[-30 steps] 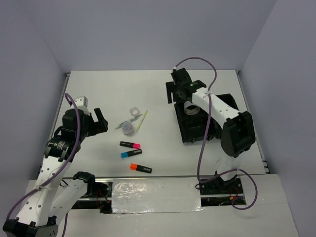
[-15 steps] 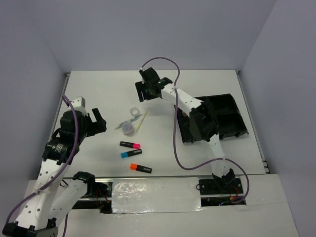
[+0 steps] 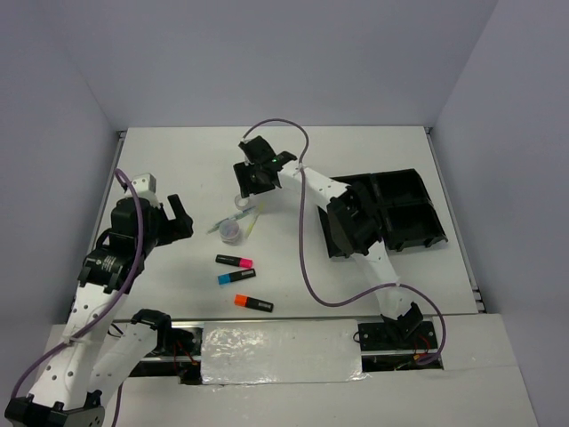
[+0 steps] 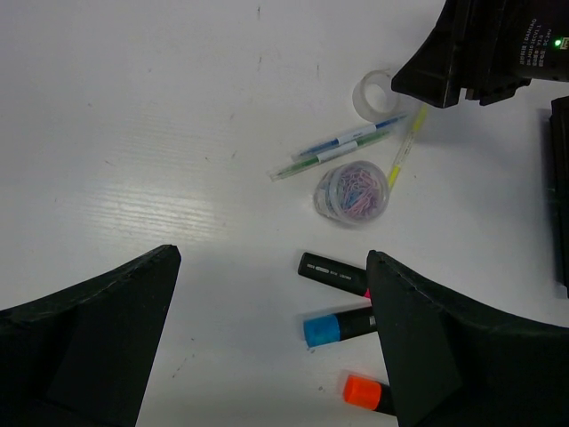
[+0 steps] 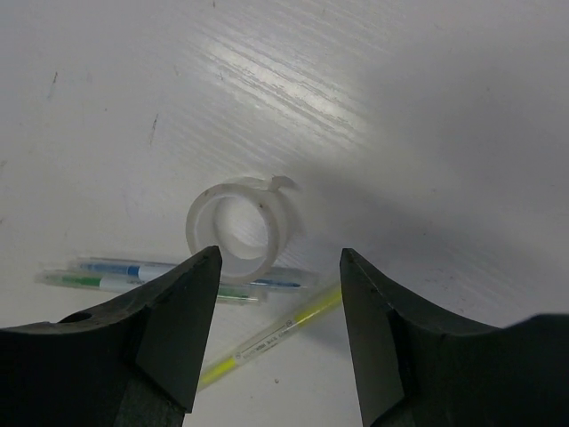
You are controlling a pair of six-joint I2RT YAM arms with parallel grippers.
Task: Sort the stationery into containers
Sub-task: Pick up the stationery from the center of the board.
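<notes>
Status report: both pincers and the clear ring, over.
Right pincer open, over clear ring. Left pincer open, empty, away from it. Pens close beside ring.

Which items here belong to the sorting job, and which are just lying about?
Job: clear ring, thin pens, paper-clip pot, three highlighters, black organiser tray.
Not the job: purple cables, silver taped strip; no loose clutter visible.

No wording can be read anywhere. Faint white print runs along the pink highlighter, just below the clear pot, too small to make out. Above the pot, the thin pens carry white labels (blank or blurred, cannot tell). Up and right of the pot, small white lettering on the right arm's casing is illegible.
</notes>
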